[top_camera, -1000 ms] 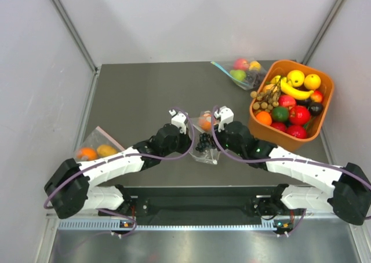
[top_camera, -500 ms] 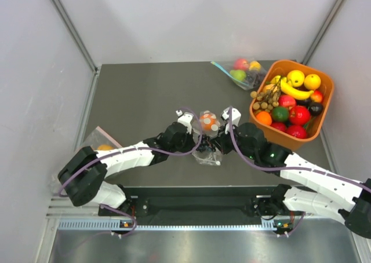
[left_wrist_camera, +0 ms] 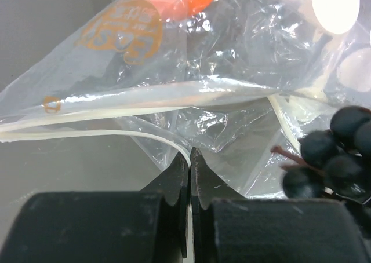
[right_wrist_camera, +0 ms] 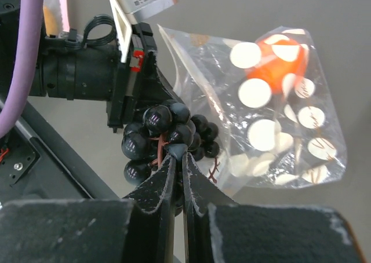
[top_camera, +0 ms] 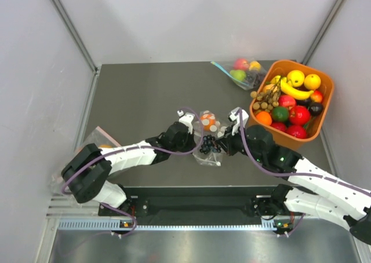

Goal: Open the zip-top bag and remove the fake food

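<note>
Bag (top_camera: 211, 130): clear, white-dotted, mid-tabletop (top_camera: 145, 95) toward the near edge, between both hands. Contents: orange ball (top_camera: 207, 121) at the far end; dark berry bunch (top_camera: 207, 146) at the near end, at the bag's mouth. Left hand (left_wrist_camera: 189, 159): pinched shut on the bag's pale zip edge. Right hand (right_wrist_camera: 177, 156): closed tight on the bunch's brown stem. Orange tub (top_camera: 290, 63) of fruit, far right. Second fruit bag (top_camera: 240, 72) left of it; third bag (top_camera: 98, 144) near left.
</note>
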`<action>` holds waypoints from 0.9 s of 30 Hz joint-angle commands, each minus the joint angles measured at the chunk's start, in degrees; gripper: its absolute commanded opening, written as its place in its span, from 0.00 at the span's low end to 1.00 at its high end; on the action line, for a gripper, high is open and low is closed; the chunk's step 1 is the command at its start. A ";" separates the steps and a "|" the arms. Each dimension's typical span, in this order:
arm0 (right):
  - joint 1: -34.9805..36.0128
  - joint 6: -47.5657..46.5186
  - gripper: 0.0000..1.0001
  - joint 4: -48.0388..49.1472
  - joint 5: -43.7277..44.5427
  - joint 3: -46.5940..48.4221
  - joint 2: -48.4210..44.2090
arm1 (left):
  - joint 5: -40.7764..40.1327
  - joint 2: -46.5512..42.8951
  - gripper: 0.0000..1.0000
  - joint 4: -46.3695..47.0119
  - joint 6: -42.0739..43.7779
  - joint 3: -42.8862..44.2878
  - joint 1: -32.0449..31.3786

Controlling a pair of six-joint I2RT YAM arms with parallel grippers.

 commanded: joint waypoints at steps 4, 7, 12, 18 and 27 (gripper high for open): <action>0.35 -2.01 0.01 -4.46 5.74 5.31 -5.03 | 0.60 0.93 0.00 2.92 -0.48 1.87 1.33; -0.62 -3.15 0.01 -7.01 7.32 6.80 -6.43 | 0.95 1.02 0.00 3.09 -0.57 1.70 1.60; -5.17 -5.87 0.01 -10.26 7.33 8.65 -7.31 | 1.92 0.32 0.00 3.45 -0.40 1.43 1.69; -15.88 -9.73 0.01 -10.89 2.33 12.78 -7.67 | 2.27 -1.79 0.00 3.09 -0.22 0.91 1.69; -28.29 -15.45 0.01 -10.71 -1.46 21.92 -4.77 | 1.66 -4.86 0.00 2.13 -0.04 -0.24 1.69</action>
